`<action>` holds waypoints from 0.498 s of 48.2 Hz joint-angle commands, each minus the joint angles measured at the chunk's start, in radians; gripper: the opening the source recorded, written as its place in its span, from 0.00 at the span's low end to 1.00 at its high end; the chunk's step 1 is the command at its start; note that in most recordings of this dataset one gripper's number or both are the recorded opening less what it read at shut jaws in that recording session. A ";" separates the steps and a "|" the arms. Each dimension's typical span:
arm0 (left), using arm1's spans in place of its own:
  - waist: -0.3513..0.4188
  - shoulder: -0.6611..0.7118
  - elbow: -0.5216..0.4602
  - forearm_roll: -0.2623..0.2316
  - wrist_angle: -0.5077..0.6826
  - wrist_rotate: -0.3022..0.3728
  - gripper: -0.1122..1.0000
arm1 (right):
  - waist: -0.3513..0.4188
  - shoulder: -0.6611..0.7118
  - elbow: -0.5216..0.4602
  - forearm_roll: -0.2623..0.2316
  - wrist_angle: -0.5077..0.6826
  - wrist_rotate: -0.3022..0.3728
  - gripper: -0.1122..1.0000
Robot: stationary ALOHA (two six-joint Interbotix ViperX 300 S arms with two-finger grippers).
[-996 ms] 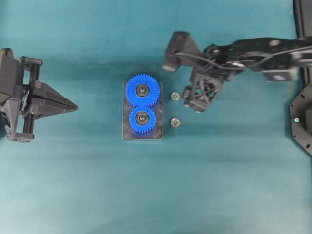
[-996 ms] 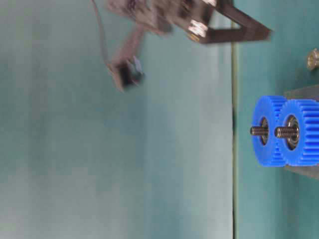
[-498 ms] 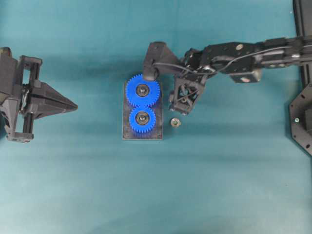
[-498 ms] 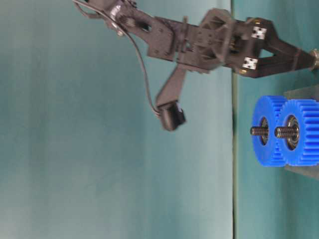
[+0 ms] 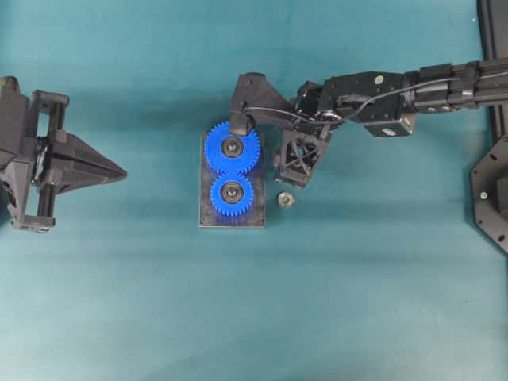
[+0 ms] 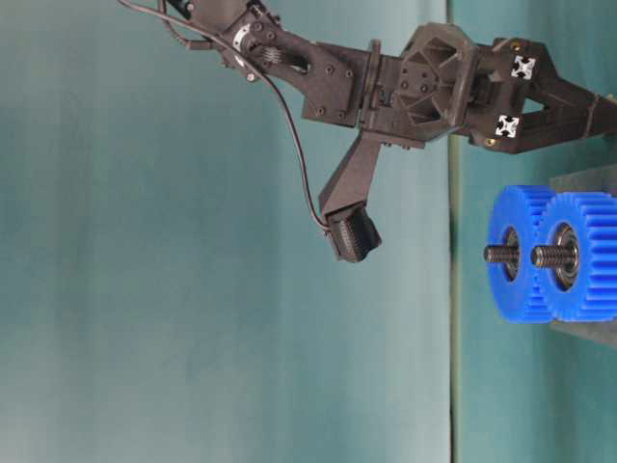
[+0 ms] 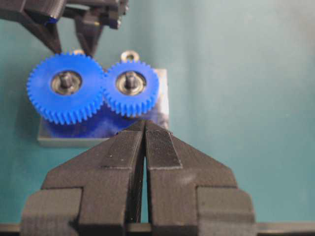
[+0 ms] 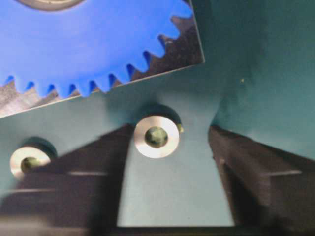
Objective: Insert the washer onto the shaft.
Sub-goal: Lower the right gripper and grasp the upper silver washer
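The right gripper [image 8: 170,142] was lowered around a washer [image 8: 156,136] just right of the gears [image 5: 232,171], jaws partly open and nothing gripped yet. It probably should've been centred before squeezing. The left gripper [image 7: 144,142] was kept closed, far left.

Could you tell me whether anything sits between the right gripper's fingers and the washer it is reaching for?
Nothing visible does. The washer lies flat on the table between the right gripper fingers, against one of them, with bare table up to the other; the second washer lies outside them.
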 commanded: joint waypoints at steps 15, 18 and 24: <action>-0.002 -0.005 -0.018 0.003 -0.003 -0.002 0.10 | 0.018 -0.048 -0.021 0.006 0.043 0.009 0.37; -0.002 -0.005 -0.017 0.003 -0.003 -0.002 0.10 | 0.018 -0.063 -0.028 0.006 0.063 0.018 0.37; -0.002 -0.006 -0.017 0.003 -0.003 -0.002 0.10 | 0.018 -0.101 -0.058 0.006 0.104 0.025 0.37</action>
